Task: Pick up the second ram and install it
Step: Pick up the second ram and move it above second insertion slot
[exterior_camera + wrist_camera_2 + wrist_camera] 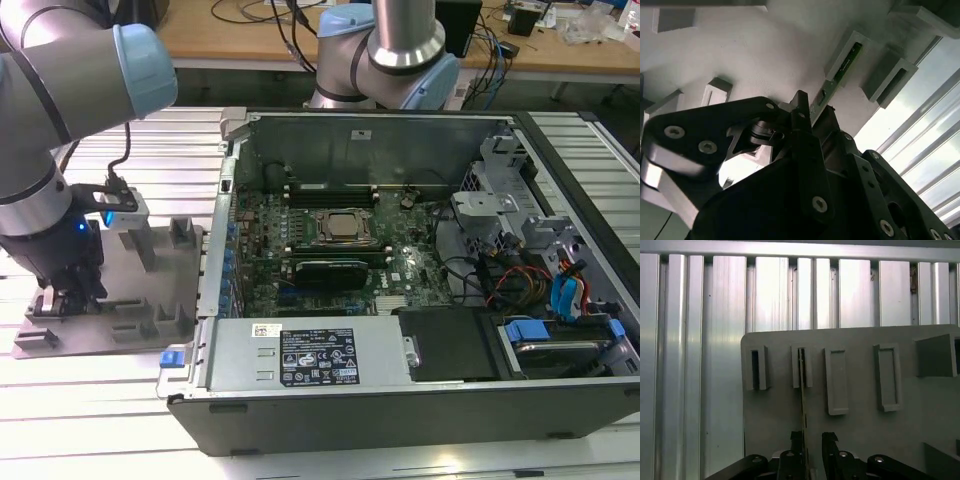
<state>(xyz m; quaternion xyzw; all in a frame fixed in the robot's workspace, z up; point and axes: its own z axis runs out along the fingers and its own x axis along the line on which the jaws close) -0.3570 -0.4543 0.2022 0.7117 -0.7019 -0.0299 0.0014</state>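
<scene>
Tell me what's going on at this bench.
The robot arm's gripper is down at the grey tray, its open fingers either side of the second ram, which stands on edge in a tray slot. The ram is not yet lifted. The open computer case sits beside the tray, on the exterior view's right.

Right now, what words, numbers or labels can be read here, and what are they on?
Black label on the power supply: print too small to read.
White sticker beside it: too small to read.
Tray and ram: no writing shows.
</scene>
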